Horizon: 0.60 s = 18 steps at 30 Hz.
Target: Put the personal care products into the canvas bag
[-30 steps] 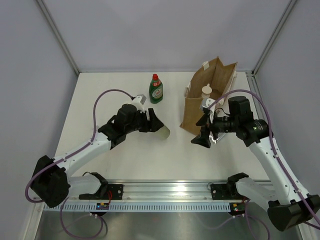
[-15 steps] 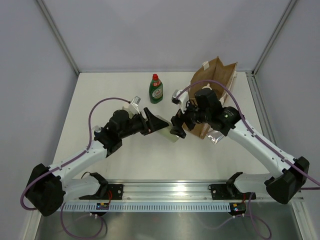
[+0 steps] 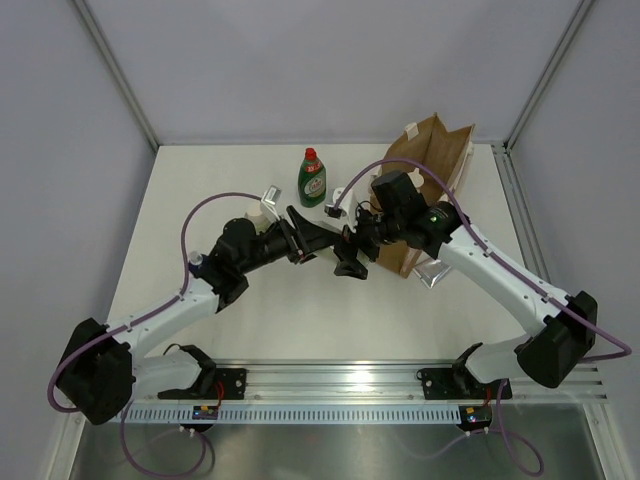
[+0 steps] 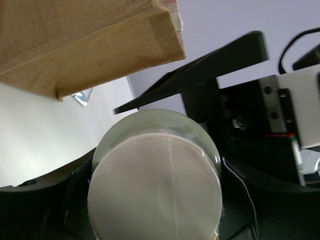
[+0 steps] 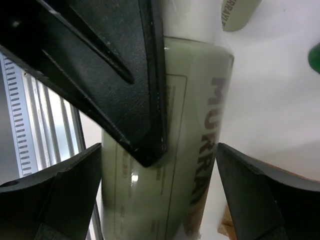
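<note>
My left gripper is shut on a pale bottle with a white cap, held off the table in front of the canvas bag. My right gripper meets it from the bag side. In the right wrist view its fingers stand open on both sides of the bottle's pale green body, and a left finger lies across the body. The dark green bottle with the red cap stands at the back. A second pale bottle shows beyond. Other products are hidden.
The bag stands upright at the back right, close behind both grippers, and it fills the top of the left wrist view. A silver item lies on the table at the bag's front corner. The white table ends at grey walls.
My right gripper swung left from the bag's front to the pale bottle and is closing around it. My left gripper carried the bottle right and slightly back to meet it.
</note>
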### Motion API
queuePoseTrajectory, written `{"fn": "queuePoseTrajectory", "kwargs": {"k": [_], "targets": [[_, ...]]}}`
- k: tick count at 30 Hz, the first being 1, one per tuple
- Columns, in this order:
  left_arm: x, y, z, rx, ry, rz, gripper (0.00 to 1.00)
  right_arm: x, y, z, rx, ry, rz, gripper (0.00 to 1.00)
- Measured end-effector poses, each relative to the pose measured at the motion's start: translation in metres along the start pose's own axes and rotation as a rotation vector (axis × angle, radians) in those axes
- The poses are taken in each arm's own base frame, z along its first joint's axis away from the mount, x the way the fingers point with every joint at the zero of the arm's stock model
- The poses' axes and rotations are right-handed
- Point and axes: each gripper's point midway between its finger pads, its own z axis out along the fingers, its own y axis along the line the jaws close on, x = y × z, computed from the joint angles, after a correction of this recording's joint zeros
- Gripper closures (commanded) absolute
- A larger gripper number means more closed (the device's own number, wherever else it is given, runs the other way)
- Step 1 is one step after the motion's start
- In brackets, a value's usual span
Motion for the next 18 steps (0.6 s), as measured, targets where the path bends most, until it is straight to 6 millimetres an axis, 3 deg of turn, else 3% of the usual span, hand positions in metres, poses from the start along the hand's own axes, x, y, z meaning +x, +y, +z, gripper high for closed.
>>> {"fn": "queuePoseTrajectory", "kwargs": {"k": [3,6,7,9,10,11,13,17,18], "targets": [[-0.0013,-0.0051,0.0018,0.025,-0.002,-0.010,1.00,0.0058,-0.0017,0.0076,-0.016,0.021,0.004,0.09],[-0.0008,-0.0009,0.0028,0.013,0.002,-0.013,0.96,0.0057,0.0009,0.0091,-0.034,0.020,0.005,0.32],[-0.0004,-0.0001,0.0033,0.013,0.004,-0.007,0.93,0.0061,0.0003,0.0086,-0.027,0.024,0.017,0.54],[-0.0008,0.0012,0.0039,0.009,0.001,-0.005,0.75,0.0074,-0.0001,0.0080,-0.027,0.028,0.033,0.73],[-0.0007,0.0013,0.0040,0.009,0.002,-0.006,0.67,0.0074,0.0002,0.0078,-0.028,0.029,0.036,0.91],[-0.0009,0.0011,0.0039,0.010,0.001,-0.005,0.52,0.0067,0.0003,0.0073,-0.028,0.028,0.038,0.96],[-0.0017,0.0001,0.0039,0.014,-0.001,-0.003,0.44,0.0058,0.0003,0.0069,-0.027,0.027,0.040,0.99],[-0.0020,0.0000,0.0036,0.015,-0.001,-0.001,0.10,0.0046,0.0006,0.0061,-0.034,0.020,0.053,1.00],[-0.0023,-0.0009,0.0033,0.019,-0.001,0.000,0.06,0.0041,0.0010,0.0057,-0.040,0.015,0.055,1.00]]}}
